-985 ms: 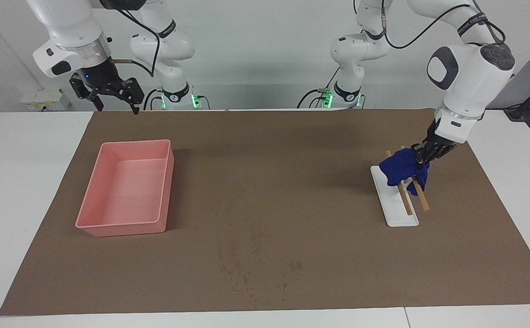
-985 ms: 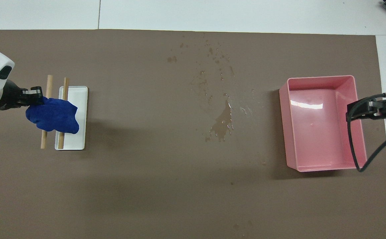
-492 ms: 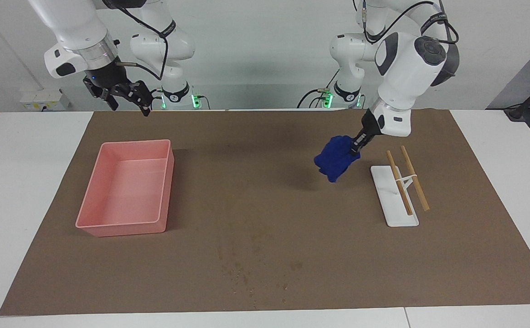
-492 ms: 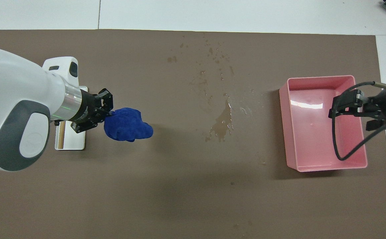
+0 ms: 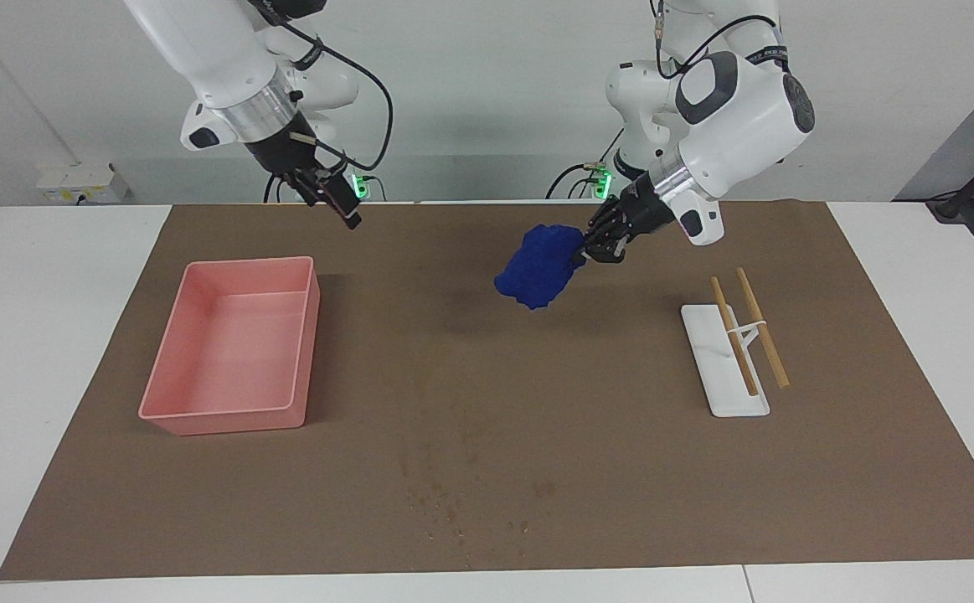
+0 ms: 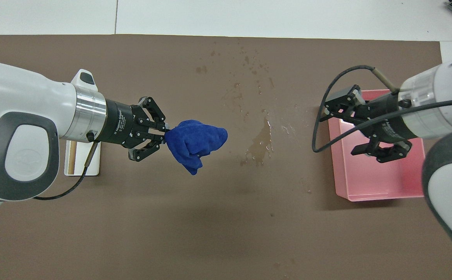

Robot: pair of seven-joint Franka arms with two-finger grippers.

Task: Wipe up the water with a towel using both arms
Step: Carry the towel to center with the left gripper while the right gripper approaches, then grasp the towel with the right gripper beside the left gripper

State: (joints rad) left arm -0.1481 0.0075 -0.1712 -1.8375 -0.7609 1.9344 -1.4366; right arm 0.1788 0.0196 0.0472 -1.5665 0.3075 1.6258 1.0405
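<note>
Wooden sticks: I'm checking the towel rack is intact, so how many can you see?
2. Both lie side by side across the white rack base toward the left arm's end of the table: one stick over the base, the other just off its edge.

This is a robot lab: two white arms [image 5: 729, 92] bolted (cables hanging) at a white table [image 5: 51, 276] with brown mat [image 5: 487, 402].
</note>
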